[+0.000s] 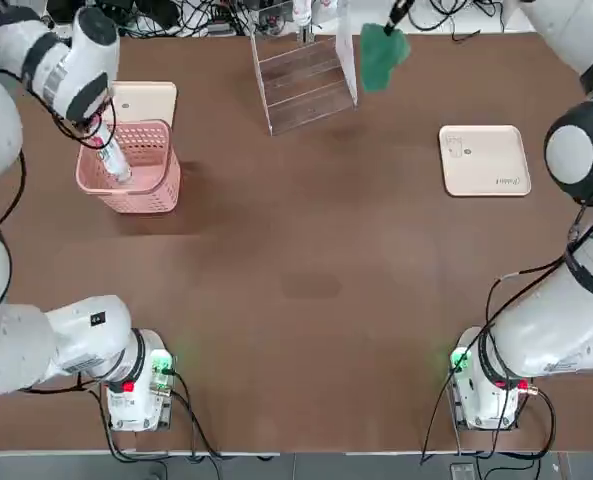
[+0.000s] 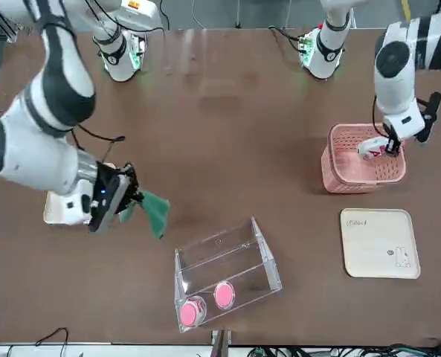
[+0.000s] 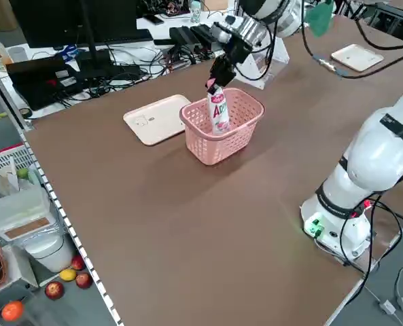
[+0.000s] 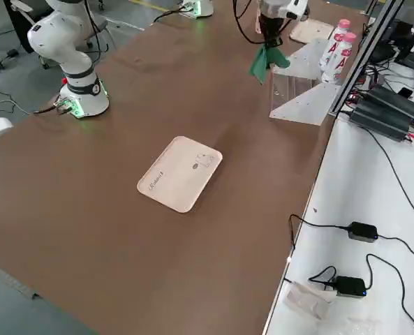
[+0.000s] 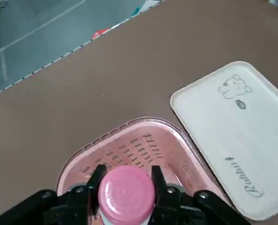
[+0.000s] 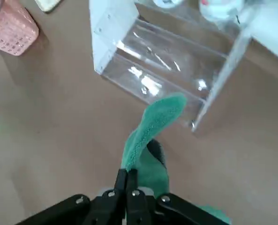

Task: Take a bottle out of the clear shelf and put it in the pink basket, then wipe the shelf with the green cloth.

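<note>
Overhead, the left gripper clamps the bottle indistinctly; its wrist view shows jaws gripping the cap.

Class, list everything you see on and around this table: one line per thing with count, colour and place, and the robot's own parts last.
bottle: one held, white with pink cap, upright inside the basket; two more on the shelf's top tier.
pink basket: one, pale pink, table's far left.
clear shelf: one, transparent, far edge, centre.
green cloth: one, teal, hanging in the air beside the shelf.
cream trays: two, one behind the basket, one on the right.
left end effector: shut on the bottle's cap, over the basket.
right end effector: shut on the cloth, near the shelf.
</note>
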Controlling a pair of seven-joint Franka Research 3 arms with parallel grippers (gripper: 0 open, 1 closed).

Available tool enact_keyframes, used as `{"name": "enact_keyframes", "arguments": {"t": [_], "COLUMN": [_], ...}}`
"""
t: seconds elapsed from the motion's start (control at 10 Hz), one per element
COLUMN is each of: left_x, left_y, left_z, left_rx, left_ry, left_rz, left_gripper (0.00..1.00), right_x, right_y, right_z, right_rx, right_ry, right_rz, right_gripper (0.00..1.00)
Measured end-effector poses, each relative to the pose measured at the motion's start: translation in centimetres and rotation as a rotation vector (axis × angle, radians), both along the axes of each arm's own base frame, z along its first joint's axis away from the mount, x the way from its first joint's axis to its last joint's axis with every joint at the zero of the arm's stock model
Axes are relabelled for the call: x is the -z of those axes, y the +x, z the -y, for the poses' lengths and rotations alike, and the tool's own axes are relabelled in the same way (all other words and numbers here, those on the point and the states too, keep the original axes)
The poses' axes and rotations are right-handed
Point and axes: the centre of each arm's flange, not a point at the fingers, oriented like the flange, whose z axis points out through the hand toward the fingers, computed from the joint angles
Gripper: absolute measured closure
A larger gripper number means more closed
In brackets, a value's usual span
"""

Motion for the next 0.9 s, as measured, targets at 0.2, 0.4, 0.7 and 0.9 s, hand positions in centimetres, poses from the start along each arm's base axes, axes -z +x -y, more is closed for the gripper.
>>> {"name": "enact_keyframes", "arguments": {"t": [0.2,0.4,0.7,0.9], "left_x": [2.1,4.5,5.6,5.7], "left_y": [1.0,1.7,2.0,2.0], "left_z": [0.3,1.1,1.2,1.3], "left_rx": [-0.073,-0.110,-0.125,-0.144], "left_ry": [0.058,0.080,0.075,0.073], "left_rz": [-0.003,-0.001,-0.008,0.006], "left_gripper": [0.56,0.56,0.56,0.56], "right_x": [0.9,0.7,-0.4,0.8], "right_y": [-1.2,-2.6,-4.0,-4.2], "right_z": [-4.8,-9.3,-13.5,-15.2], "right_rx": [-0.044,-0.091,-0.130,-0.137], "right_ry": [-0.026,-0.035,-0.034,-0.032], "right_rz": [0.115,0.223,0.382,0.458], "right_gripper": [0.97,0.97,0.97,0.97]}}
